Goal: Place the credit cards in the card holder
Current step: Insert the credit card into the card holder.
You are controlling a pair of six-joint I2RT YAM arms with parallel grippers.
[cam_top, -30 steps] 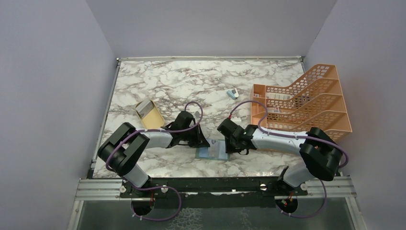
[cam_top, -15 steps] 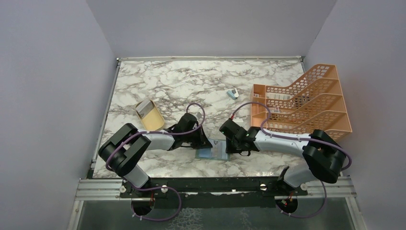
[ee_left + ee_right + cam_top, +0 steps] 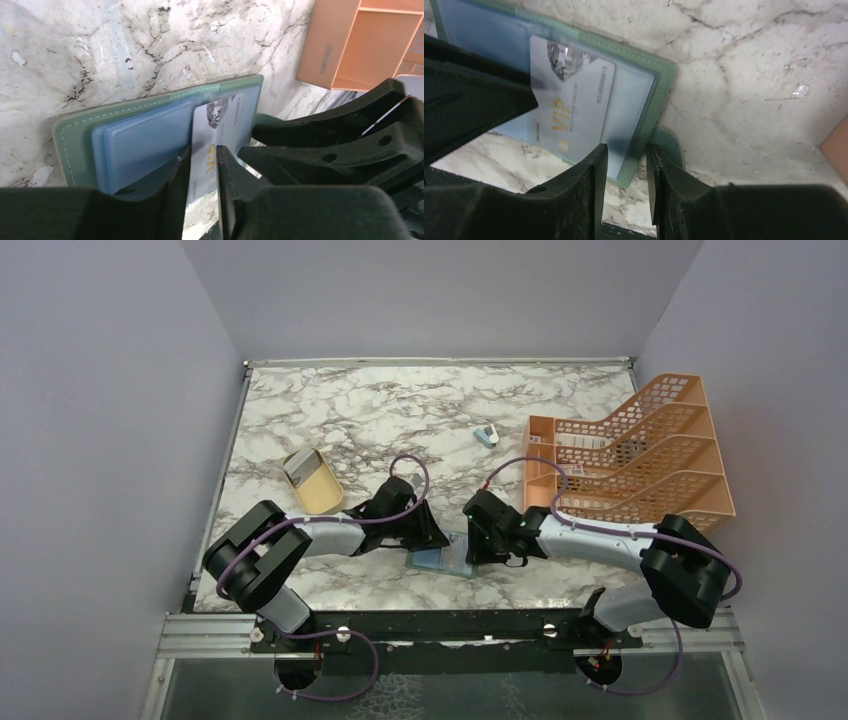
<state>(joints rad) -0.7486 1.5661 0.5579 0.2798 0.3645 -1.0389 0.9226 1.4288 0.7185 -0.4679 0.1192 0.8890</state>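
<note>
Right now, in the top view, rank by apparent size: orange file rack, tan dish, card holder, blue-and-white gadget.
1. orange file rack
2. tan dish and card holder, too alike to rank
3. blue-and-white gadget

card (image 3: 574, 112) partly in card holder (image 3: 664, 80), on table (image 3: 400, 410), rack (image 3: 640, 460) right, dish (image 3: 315, 485) left

The left end effector (image 3: 202, 152) hides part of the grey card (image 3: 220, 117).

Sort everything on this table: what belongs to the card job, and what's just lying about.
Job in hand:
pale VIP card
green card holder

Lying about:
tan oval dish
blue-and-white gadget
orange mesh file rack
</note>
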